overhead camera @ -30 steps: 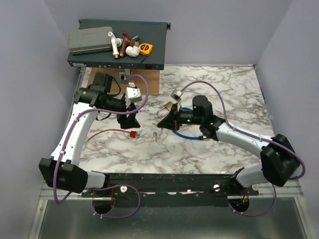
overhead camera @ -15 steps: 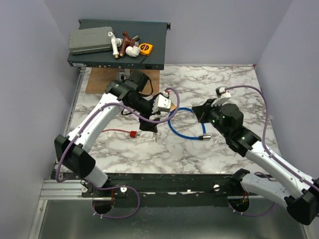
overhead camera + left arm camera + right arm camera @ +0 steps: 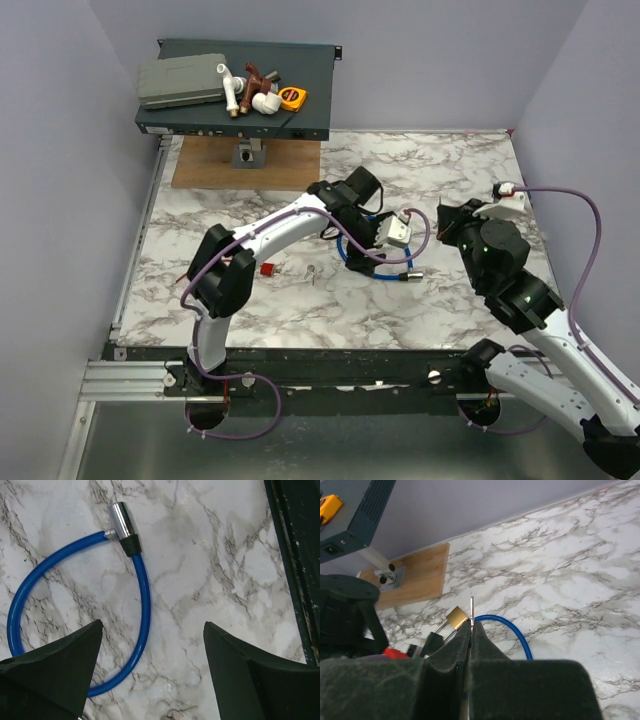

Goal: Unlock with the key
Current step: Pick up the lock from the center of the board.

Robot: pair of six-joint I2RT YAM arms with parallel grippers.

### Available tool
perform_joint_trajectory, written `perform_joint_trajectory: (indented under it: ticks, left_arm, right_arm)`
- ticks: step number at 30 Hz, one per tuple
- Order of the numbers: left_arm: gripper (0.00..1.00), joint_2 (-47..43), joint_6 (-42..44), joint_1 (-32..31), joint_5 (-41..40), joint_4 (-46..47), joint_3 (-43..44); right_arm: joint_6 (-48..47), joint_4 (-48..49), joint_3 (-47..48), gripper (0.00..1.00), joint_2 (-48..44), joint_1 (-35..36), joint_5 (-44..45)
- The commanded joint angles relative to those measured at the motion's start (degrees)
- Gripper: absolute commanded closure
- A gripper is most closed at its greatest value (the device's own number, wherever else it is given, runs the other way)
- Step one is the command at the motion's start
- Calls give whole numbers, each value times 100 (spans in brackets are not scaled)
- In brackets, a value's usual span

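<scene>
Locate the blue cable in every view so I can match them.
Top external: blue cable lies near the centre of the marble table.
Left wrist: loop filling the left half, silver end at top.
Right wrist: arc at centre, just right of the padlock.
Shared landmark: the marble table.

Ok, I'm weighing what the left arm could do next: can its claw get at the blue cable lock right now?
Probably yes. The left claw is open and angled down toward the blue cable lock, and the wrist view shows nothing between them.
</scene>
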Motion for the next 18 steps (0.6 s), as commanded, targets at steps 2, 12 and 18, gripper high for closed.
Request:
perform_joint_trajectory:
  ticks: [2,12,18]
  left_arm:
    - [22,610,-715,-317,-618,922,404]
    - [30,932,-1722,-944,-1584,1928,-109]
    - [33,1056,-1975,-1075,-1930,2307,-323]
  right_arm:
    - [-29,-276,290,99,-108,-13,510]
    - [-127,-320,369,99,-300,-13,598]
    - [-171,-323,495,99,-365,-13,767]
